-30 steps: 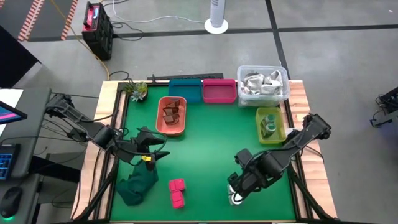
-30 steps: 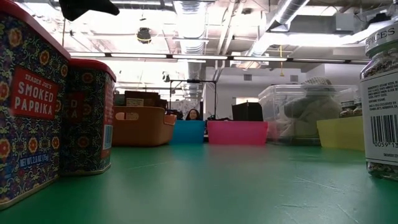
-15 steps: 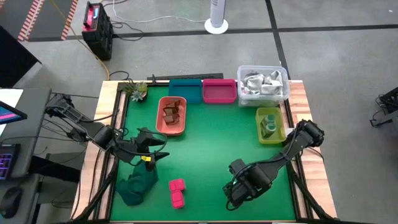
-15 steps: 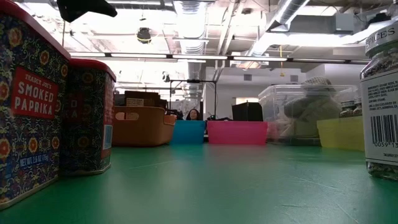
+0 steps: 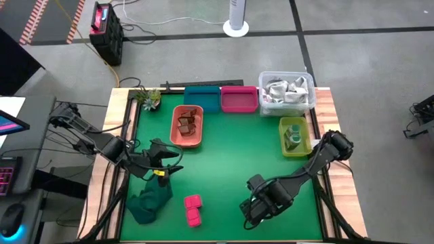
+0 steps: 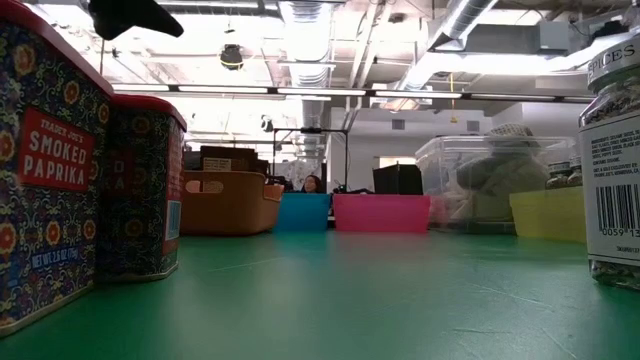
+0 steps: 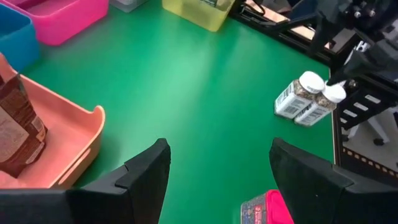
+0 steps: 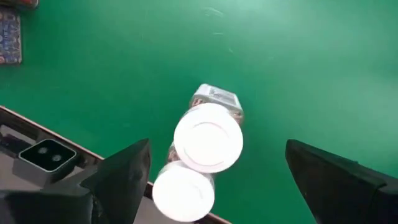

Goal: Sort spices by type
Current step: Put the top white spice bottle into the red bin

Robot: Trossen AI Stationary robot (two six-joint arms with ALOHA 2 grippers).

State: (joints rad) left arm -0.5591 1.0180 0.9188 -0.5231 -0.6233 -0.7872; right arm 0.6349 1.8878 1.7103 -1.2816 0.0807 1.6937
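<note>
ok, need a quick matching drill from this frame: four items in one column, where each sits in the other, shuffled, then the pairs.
Items:
1. reddish-brown packets
2. greenish jars
3. white-capped jars
4. magenta tins

Places:
A. on the green mat, under the open right gripper
B. in the yellow bin
C. on the mat beside the dark green cloth
D. in the salmon tray

Pairs: 1-D, 2-B, 3-A, 4-C
</note>
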